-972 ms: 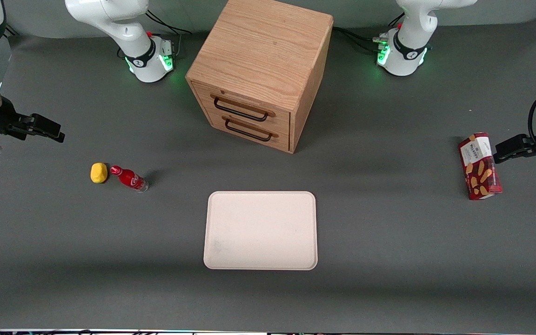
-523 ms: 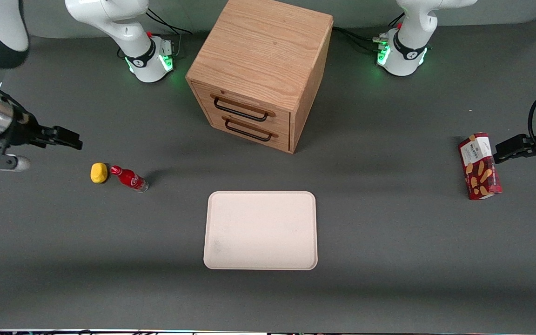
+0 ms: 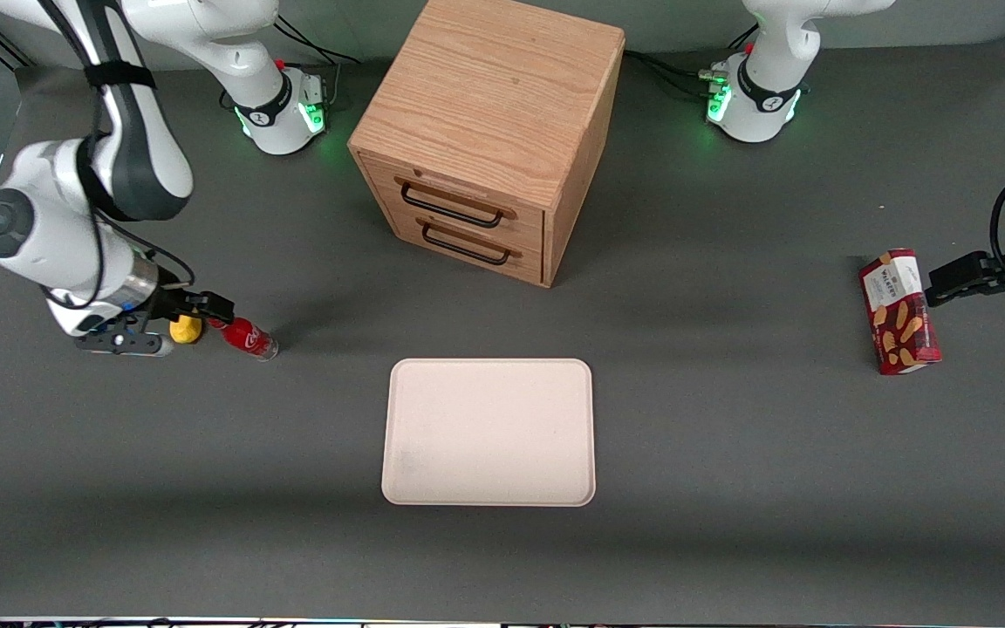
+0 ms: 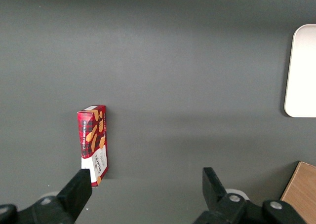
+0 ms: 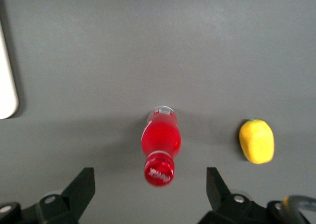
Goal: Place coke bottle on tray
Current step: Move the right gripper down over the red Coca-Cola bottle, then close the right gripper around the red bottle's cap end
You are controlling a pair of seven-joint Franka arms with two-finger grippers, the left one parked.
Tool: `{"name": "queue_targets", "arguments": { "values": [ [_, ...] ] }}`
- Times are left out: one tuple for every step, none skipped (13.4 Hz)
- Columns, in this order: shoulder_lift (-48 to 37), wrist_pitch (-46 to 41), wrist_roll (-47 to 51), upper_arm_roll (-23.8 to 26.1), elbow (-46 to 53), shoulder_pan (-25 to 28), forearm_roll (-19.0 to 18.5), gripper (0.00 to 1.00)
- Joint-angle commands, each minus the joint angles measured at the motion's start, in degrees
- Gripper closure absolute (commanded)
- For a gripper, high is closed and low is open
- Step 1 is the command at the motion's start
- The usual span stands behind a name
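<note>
- Hovering above the coke bottle, my gripper hangs with its fingers spread wide, one on each side of the red cap, and nothing is held between them.
- The bottle lies on its side on the grey table just beside a yellow lump, toward my working end; nothing shows that I touch it.
- The tray lies bare, nearer the front camera than the wooden drawer cabinet and well apart from the bottle.
- By my judgement nothing of the task is done: grasping, lifting, carrying and setting down are all left.
- From the front, my hand covers part of the lump and crowds the bottle's cap, so my height over the cap is hard to judge.
- My wrist camera cuts off all but one tray corner.
</note>
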Motion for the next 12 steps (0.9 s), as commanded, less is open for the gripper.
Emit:
{"name": "queue_targets", "arguments": {
  "values": [
    [1.6,3.5,-1.3,-0.1,-1.4,0.7,0.0,0.0],
    [2.0,3.5,-1.2,-0.1,-1.4,0.8,0.0,0.0],
    [2.2,3.5,-1.3,-0.1,-1.5,0.8,0.0,0.0],
    [2.2,3.5,-1.3,-0.1,-1.6,0.8,0.0,0.0],
    [2.2,3.5,-1.3,-0.1,-1.7,0.8,0.0,0.0],
    [2.2,3.5,-1.3,-0.1,-1.9,0.8,0.0,0.0],
    [2.1,3.5,-1.3,-0.1,-2.2,0.8,0.0,0.04],
    [2.1,3.5,-1.3,-0.1,-2.4,0.8,0.0,0.11],
    [2.1,3.5,-1.4,-0.1,-2.4,0.8,0.0,0.21],
    [2.1,3.5,-1.5,-0.1,-2.4,0.8,0.0,0.34],
    [2.1,3.5,-1.5,-0.1,-2.5,0.9,0.0,0.45],
    [2.1,3.5,-1.5,-0.1,-2.5,0.9,0.0,0.53]
  ]
}}
